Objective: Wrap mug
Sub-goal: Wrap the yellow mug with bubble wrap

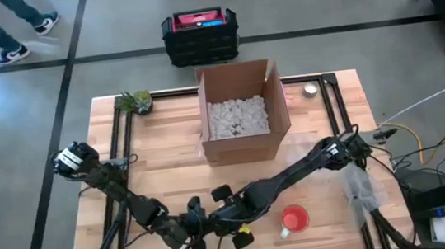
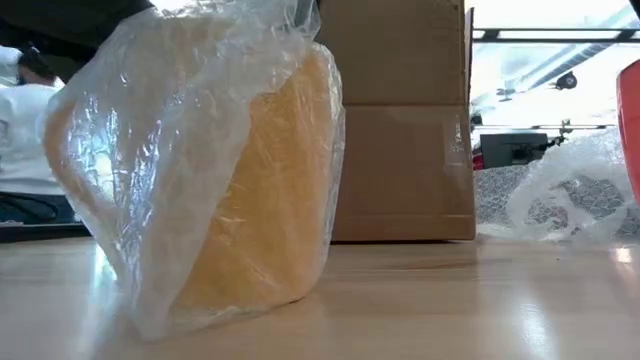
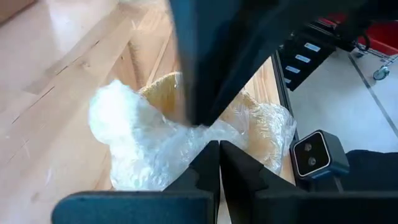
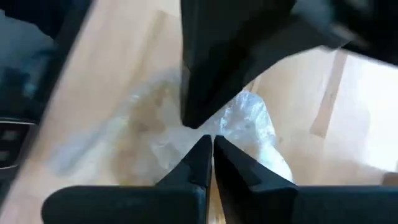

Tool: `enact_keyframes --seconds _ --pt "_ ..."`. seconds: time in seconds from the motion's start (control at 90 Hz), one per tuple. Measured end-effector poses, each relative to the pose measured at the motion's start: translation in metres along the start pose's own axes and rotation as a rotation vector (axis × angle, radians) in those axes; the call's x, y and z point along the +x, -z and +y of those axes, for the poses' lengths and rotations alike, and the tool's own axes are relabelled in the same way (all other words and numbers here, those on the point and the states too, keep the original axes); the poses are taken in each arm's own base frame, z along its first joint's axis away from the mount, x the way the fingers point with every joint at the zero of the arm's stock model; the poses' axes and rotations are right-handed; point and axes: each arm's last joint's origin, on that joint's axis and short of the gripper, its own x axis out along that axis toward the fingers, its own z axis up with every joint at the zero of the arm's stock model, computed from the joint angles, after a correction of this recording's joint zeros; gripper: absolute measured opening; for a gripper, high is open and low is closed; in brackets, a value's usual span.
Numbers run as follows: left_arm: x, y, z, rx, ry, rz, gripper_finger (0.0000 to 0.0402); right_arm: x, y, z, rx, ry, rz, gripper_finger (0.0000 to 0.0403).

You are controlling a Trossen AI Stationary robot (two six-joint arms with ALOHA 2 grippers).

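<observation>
Left pincer (image 3: 219,155) and right pincer (image 4: 211,152) both clamp the plastic wrap (image 2: 190,120). It covers the yellow mug (image 2: 260,190) on the desk (image 2: 420,300).

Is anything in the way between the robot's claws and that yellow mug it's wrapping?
Nothing visible. Both the left gripper and the right gripper are shut on the plastic wrap around the yellow mug, near the table's front edge.

Even overhead light; window glare in low view; wrist views motion-blurred.
</observation>
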Motion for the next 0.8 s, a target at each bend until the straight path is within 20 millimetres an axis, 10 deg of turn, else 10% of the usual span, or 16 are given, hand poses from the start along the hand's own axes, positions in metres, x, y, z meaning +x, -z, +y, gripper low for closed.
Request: enact_keyframes --seconds 0.467,0.8 --pt "-0.002 -0.003 0.0 -0.006 0.006 -0.011 0.0 0.065 0.019 0.002 0.009 0.021 0.081 0.0002" --pt "-0.014 -0.015 -0.001 -0.005 0.01 -0.042 0.0 0.051 0.016 0.0 0.01 -0.009 0.06 0.0002"
